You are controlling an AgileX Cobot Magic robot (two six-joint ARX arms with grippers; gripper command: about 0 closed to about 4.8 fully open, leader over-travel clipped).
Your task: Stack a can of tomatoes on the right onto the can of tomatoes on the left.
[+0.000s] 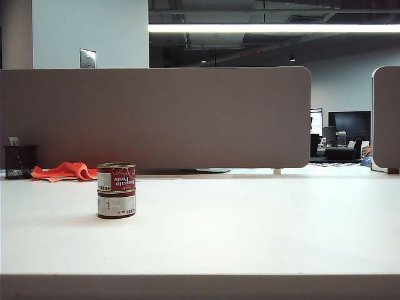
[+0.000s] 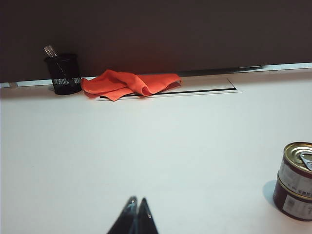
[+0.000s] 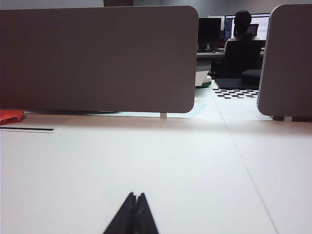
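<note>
Exterior view is showing two tomato paste cans on the left of the surface (image 1: 250,237), upper can (image 1: 116,177) sitting squarely on lower can (image 1: 116,205). Stacking looks complete, so both arms are best staying clear. Left claw (image 2: 135,207) and right claw (image 3: 134,204) are each hanging closed, empty.

Left gripper (image 2: 137,215) black tapered fingers (image 2: 127,219), right gripper (image 3: 135,212) identical
</note>
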